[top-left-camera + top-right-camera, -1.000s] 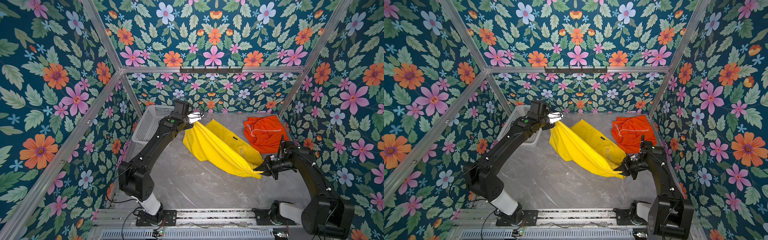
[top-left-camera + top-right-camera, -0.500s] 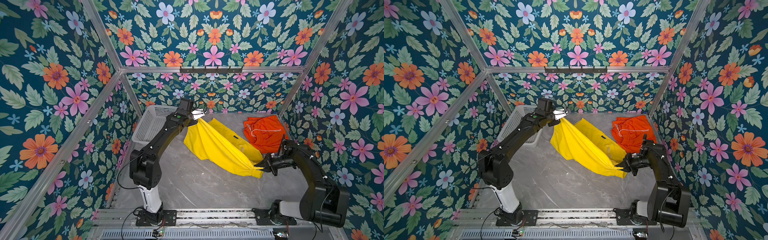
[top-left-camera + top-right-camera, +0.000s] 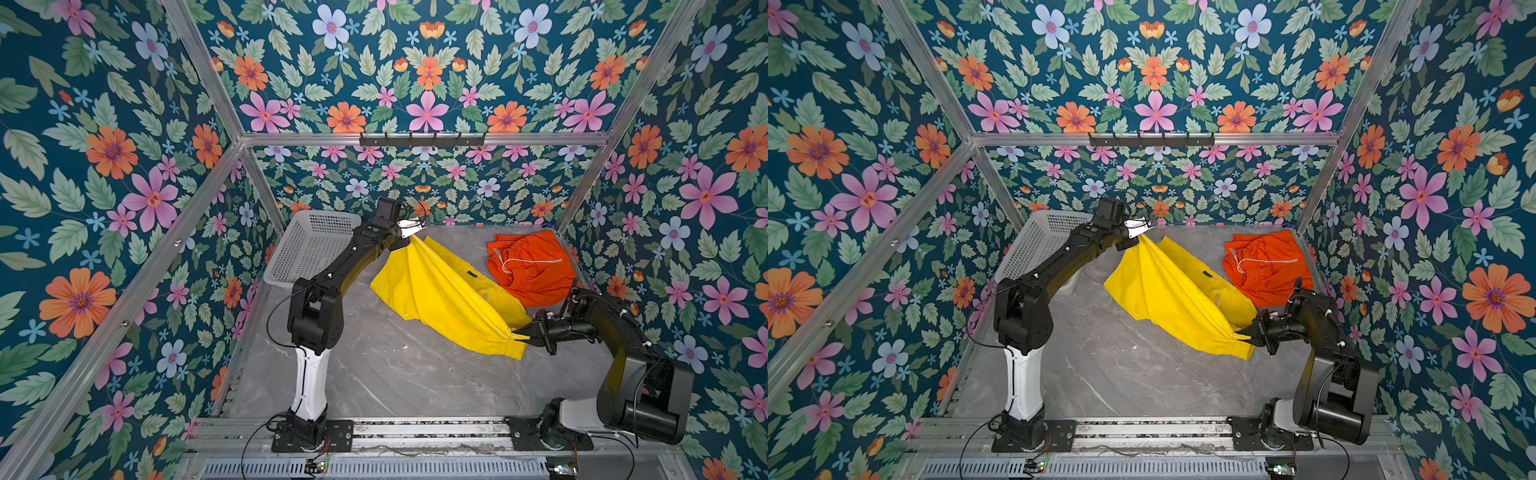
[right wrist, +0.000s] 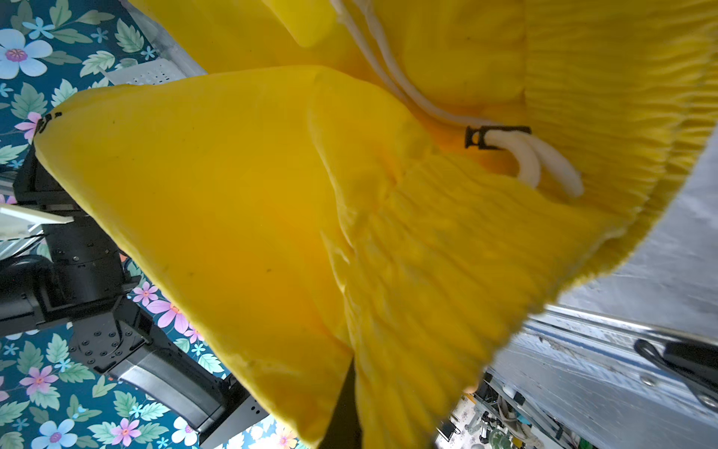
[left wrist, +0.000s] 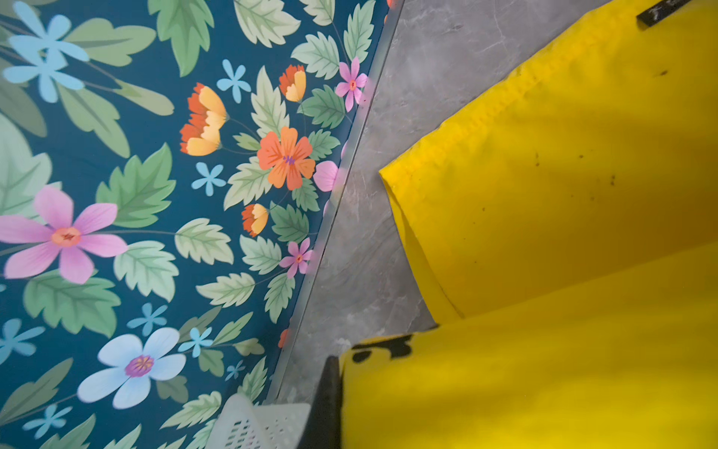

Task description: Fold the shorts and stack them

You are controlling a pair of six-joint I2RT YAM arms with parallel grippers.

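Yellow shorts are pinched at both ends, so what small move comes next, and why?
Probably lower both grippers together to spread the yellow shorts flat on the table: left gripper holds one corner raised, right gripper holds the waistband low, fabric sagging between them.

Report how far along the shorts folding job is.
Done: nothing yet; no folded pair, no stack. In hand: the yellow shorts hang stretched between the left gripper, shut on one end, and the right gripper, shut on the gathered waistband. Left: fold them, then fold the orange shorts, lying crumpled at the far right of the table, and stack both.
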